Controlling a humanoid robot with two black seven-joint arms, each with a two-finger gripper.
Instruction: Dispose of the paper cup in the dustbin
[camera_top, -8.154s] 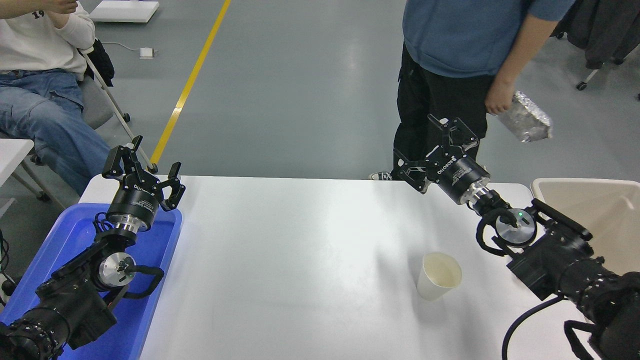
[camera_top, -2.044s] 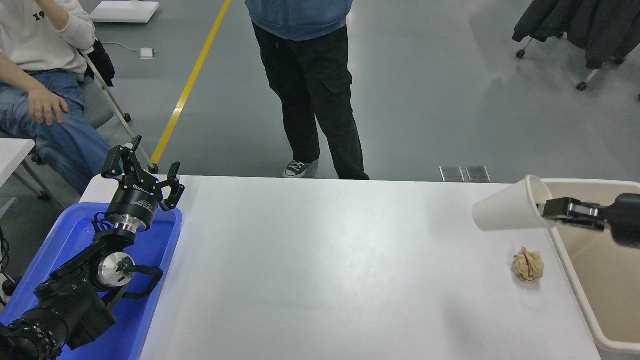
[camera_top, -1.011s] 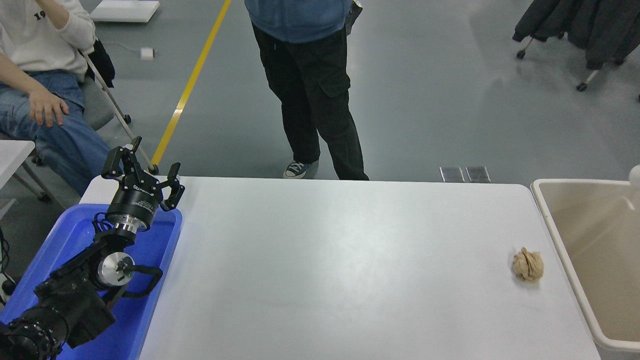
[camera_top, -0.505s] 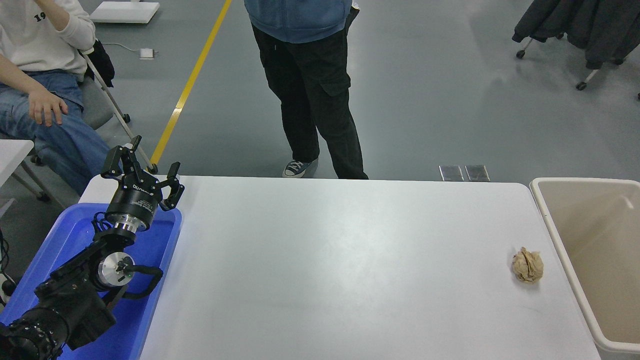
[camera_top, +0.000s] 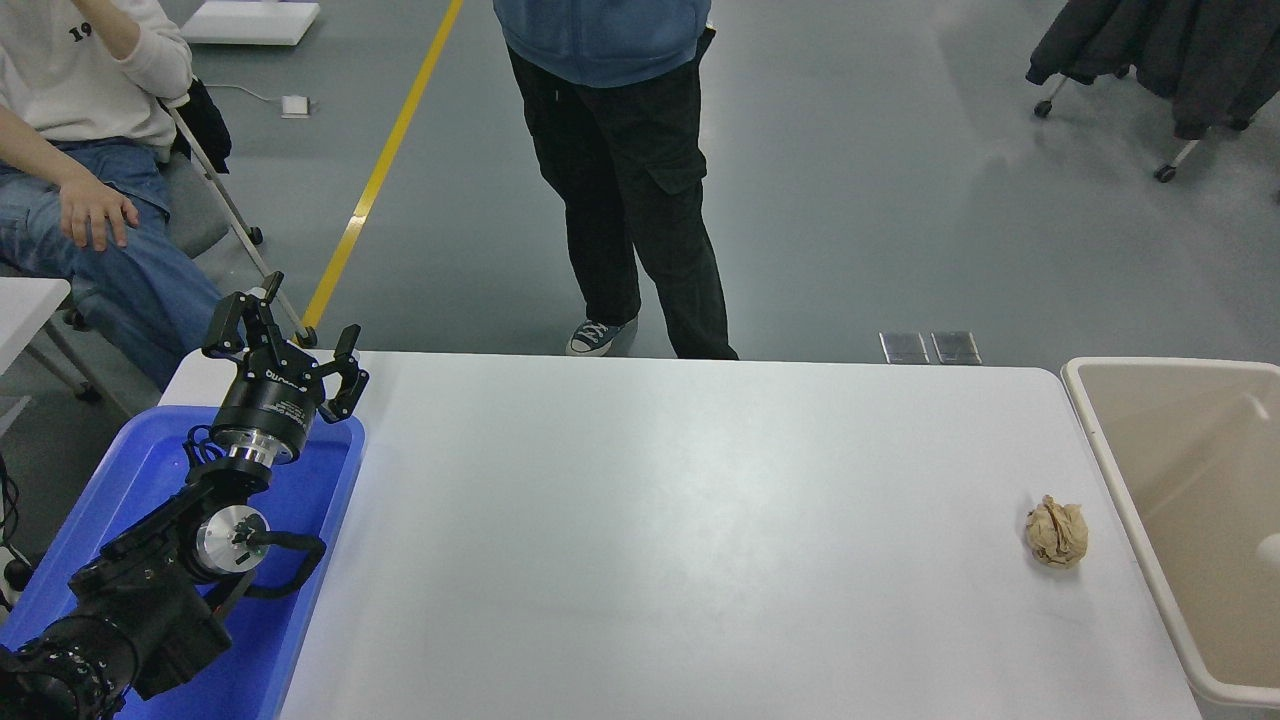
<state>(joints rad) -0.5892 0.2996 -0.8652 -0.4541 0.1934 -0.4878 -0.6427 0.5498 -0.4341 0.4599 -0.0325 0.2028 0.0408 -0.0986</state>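
The beige dustbin (camera_top: 1160, 364) stands at the table's right end, cut off by the picture's right edge. A small off-white rounded patch (camera_top: 1271, 548) shows inside it at the picture's edge; it looks like part of the paper cup, the rest being out of view. My right arm and gripper are out of view. My left gripper (camera_top: 287, 340) is parked open and empty over the far end of the blue tray at the lower left.
A crumpled brown paper ball (camera_top: 1057, 532) lies on the white table (camera_top: 660, 520) close to the bin's left wall. A blue tray (camera_top: 300, 600) sits at the left. A person (camera_top: 620, 150) stands at the far side; another person (camera_top: 70, 130) sits at the upper left.
My right gripper carried the cup over the bin and then left the picture to the right. An off-white patch now shows inside the bin. The left arm has not moved.
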